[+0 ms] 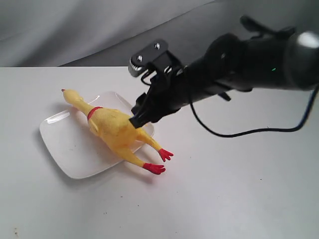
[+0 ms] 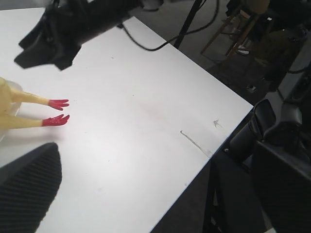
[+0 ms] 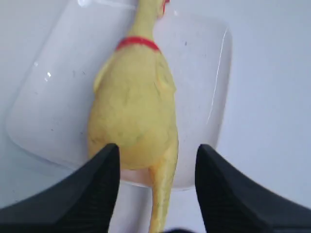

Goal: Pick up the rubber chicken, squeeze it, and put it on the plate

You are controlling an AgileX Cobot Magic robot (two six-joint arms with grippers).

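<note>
The rubber chicken (image 1: 112, 127) lies flat and slantwise across the plate (image 1: 70, 154), its head and red comb toward ten o'clock in the exterior view, past the plate's far rim, and its legs running off the near edge toward four o'clock, red feet resting on the white table (image 1: 239, 189). The right gripper (image 3: 156, 150) hangs at the bird's rump with its two dark fingers parted, both in the air clear of the body, so it has hold of nothing. A black cable (image 1: 239, 132) droops from that arm. The left gripper (image 2: 150, 194) is spread wide and empty, off beyond the feet.
</note>
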